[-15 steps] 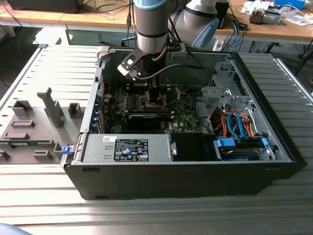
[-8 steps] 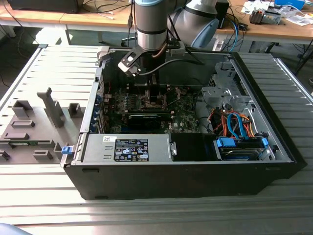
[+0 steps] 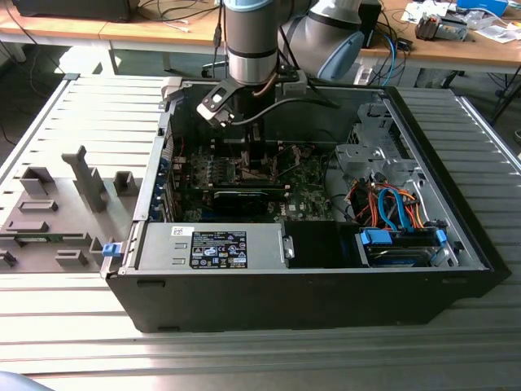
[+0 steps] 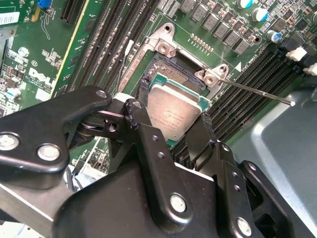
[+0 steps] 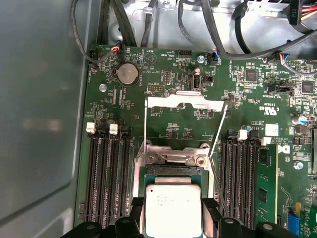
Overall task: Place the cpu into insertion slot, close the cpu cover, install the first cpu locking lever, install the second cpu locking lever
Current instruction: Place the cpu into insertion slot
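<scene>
My gripper (image 4: 174, 106) is shut on the cpu (image 4: 173, 113), a small square chip with a silver-grey top, one black finger on each of two opposite edges. The cpu (image 5: 172, 208) hangs over the insertion slot (image 5: 171, 171), covering most of it. A strip of the slot's contact field (image 4: 173, 74) shows past the chip's far edge. I cannot tell whether the chip touches the slot. The cpu cover (image 5: 183, 99), a silvery frame plate, lies swung open on the board beyond the slot. A thin locking lever (image 4: 257, 91) sticks out free beside the slot. In the exterior view the gripper (image 3: 252, 153) reaches down into the open case.
Long black memory slots (image 5: 106, 173) run along both sides of the socket. Cable bundles (image 5: 218, 29) cross the board's far edge. The grey case wall (image 5: 39, 124) stands close on one side. A power supply (image 3: 216, 244) and drive cage (image 3: 399, 244) line the case's near side.
</scene>
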Controlling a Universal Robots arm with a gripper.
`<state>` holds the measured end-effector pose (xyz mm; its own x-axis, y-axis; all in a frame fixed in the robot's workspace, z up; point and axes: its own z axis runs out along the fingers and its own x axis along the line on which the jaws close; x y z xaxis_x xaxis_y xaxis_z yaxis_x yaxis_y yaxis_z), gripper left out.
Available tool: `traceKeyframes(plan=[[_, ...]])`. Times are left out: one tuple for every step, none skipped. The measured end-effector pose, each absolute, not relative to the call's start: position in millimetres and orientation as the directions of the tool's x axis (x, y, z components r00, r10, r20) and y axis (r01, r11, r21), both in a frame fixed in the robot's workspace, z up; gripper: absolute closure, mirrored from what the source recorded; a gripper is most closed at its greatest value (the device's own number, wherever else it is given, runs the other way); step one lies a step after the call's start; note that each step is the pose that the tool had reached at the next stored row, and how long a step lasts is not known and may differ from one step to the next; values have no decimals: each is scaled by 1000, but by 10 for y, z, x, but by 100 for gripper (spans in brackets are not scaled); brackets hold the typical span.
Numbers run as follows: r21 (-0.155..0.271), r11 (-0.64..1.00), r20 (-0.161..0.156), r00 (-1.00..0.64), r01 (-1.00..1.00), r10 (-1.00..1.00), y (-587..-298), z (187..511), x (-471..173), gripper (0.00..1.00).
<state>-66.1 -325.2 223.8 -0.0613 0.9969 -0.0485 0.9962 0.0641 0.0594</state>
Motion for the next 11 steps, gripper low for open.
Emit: traceKeyframes(plan=[[60, 64, -47, -61, 996, 997, -3254, 2233, -660, 46], [60, 62, -44, -60, 996, 997, -3257, 2229, -660, 46], [60, 59, -40, -56, 996, 998, -3259, 2226, -660, 46], [60, 55, -36, -53, 997, 998, -3260, 2223, -660, 46], [60, 51, -34, -49, 997, 998, -3261, 2221, -660, 46], [61, 46, -29, -44, 997, 999, -3263, 2217, -660, 46], [61, 41, -26, -40, 997, 999, -3263, 2213, -660, 46], [61, 40, -26, -38, 997, 999, -3264, 2212, -660, 46], [61, 40, -25, -39, 997, 999, -3264, 2211, -660, 46], [61, 40, -26, -38, 997, 999, -3265, 2210, -660, 46], [61, 40, -26, -38, 997, 999, -3265, 2209, -660, 46]])
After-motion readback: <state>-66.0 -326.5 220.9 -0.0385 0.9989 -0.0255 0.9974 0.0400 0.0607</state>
